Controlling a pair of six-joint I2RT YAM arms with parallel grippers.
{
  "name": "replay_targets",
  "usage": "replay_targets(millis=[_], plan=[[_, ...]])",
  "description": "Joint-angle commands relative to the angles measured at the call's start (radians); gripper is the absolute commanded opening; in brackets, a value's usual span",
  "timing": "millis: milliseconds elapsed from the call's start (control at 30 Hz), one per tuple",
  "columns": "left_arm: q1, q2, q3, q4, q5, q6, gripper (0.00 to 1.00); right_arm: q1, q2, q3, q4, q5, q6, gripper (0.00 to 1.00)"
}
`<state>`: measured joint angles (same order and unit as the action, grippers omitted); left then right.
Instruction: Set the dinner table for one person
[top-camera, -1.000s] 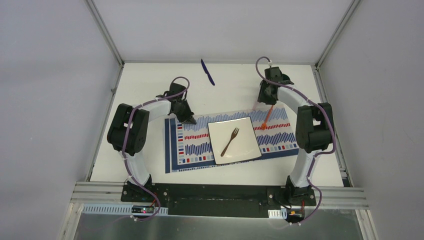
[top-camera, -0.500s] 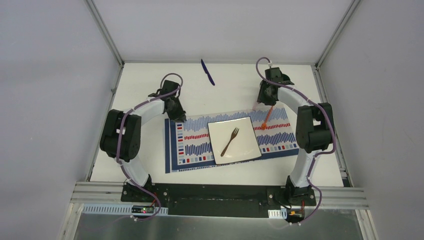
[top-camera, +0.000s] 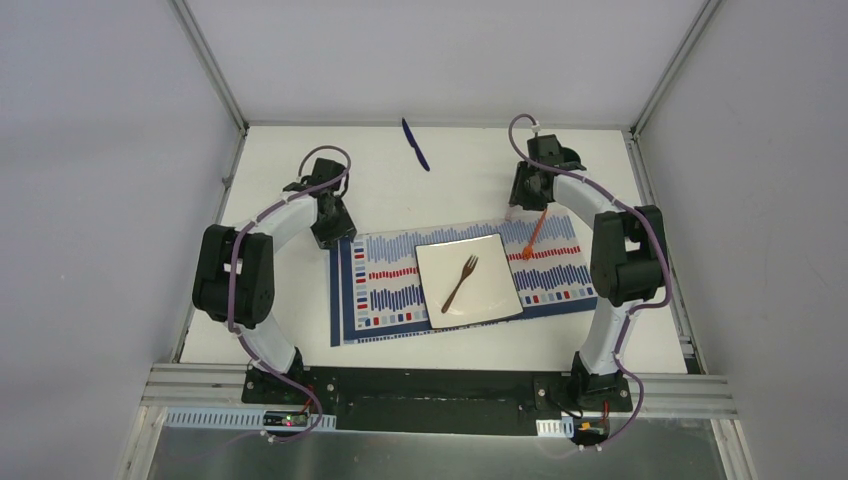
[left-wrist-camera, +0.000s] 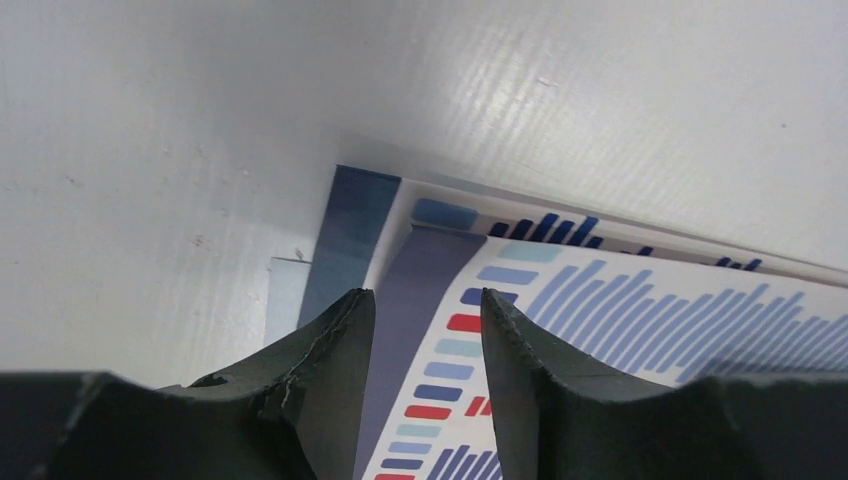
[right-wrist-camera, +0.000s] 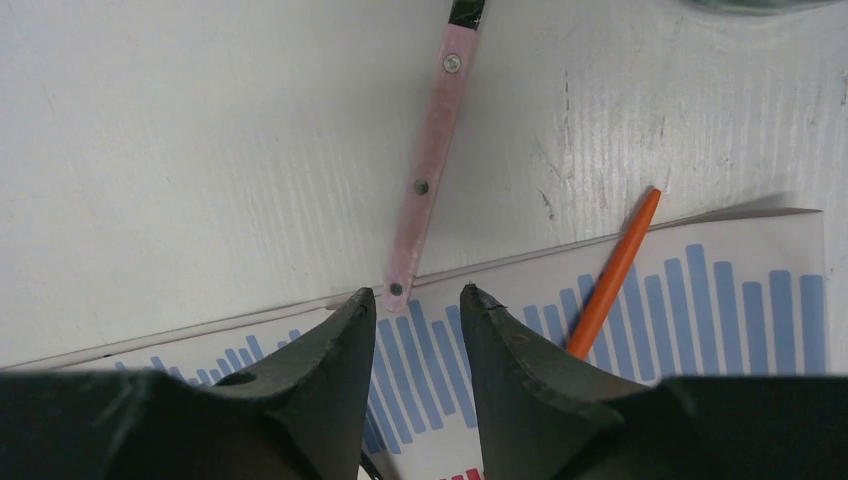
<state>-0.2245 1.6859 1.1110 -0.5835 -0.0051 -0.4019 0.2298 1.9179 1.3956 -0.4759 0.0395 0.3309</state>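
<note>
The white dinner table (top-camera: 460, 160) carries a blue-, red- and white-striped placemat (top-camera: 385, 285). A square white plate (top-camera: 490, 262) sits on the mat with a brown fork (top-camera: 461, 283) lying across it. My left gripper (left-wrist-camera: 425, 300) hangs open over the placemat's (left-wrist-camera: 620, 330) far left corner, nothing between its fingers. My right gripper (right-wrist-camera: 418, 295) stands open over the mat's far right edge. A pink riveted handle (right-wrist-camera: 425, 190) lies on the table just beyond its tips. An orange utensil (right-wrist-camera: 612, 275) rests on the mat to the right.
A blue utensil (top-camera: 415, 144) lies on the table near the back wall. The orange utensil (top-camera: 534, 236) lies slanted on the mat right of the plate. Aluminium frame rails (top-camera: 232, 170) border the tabletop on both sides.
My left gripper has opened and drawn back to the left, off the mat's far left corner. The right arm has barely moved.
</note>
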Motion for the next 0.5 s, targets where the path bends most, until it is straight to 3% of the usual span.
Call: replay_targets(millis=[0, 467], plan=[[0.025, 0.012, -0.007, 0.029, -0.039, 0.018, 0.46, 0.005, -0.066, -0.010, 0.035, -0.023, 0.001, 0.42], [0.098, 0.121, 0.003, 0.146, 0.131, 0.085, 0.44, 0.005, -0.065, -0.010, 0.040, -0.032, -0.006, 0.42]])
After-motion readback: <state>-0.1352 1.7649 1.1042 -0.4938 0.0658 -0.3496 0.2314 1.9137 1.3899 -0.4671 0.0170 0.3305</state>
